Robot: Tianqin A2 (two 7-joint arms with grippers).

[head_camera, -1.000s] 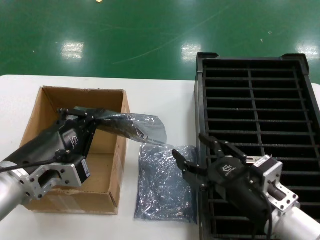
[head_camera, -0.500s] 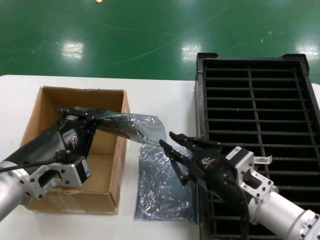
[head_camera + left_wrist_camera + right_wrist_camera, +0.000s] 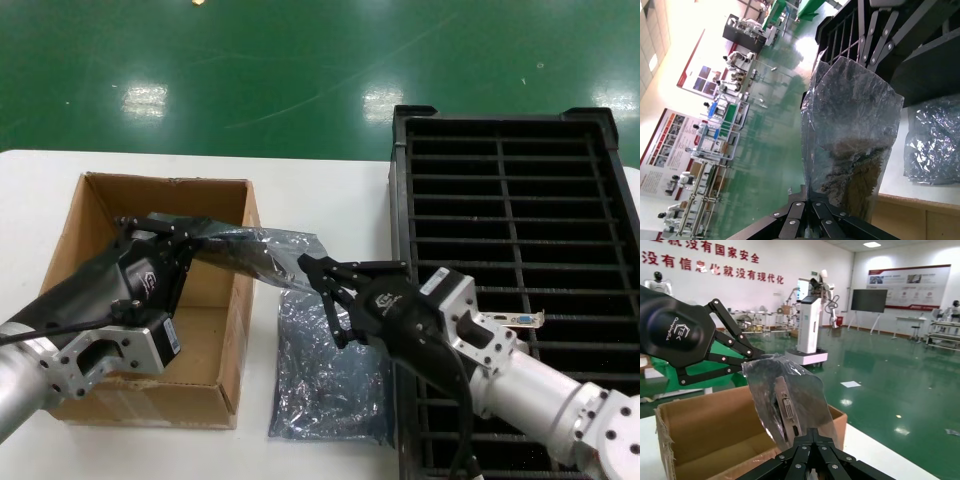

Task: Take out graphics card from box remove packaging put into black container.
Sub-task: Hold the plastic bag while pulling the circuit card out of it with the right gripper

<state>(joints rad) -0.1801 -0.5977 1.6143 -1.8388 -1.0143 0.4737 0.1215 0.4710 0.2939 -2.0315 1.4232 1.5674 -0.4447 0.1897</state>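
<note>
Two hands work here. The left hand (image 3: pixel 150 232) is closed on one end of the packaging (image 3: pixel 262 253) and holds it level above the box (image 3: pixel 105 395), so the other end faces the right hand (image 3: pixel 322 285), whose fingers are closed on it. Inside the shiny grey bag, the graphics card (image 3: pixel 788 412) shows its silver bracket.

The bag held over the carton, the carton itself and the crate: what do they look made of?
The bag: thin grey translucent plastic film, glossy and crinkled; a bracket shows through it in the right wrist view. The carton: brown corrugated cardboard, matte, raw cut edges. The crate: black, probably moulded plastic, dull sheen, thin ribs.
</note>
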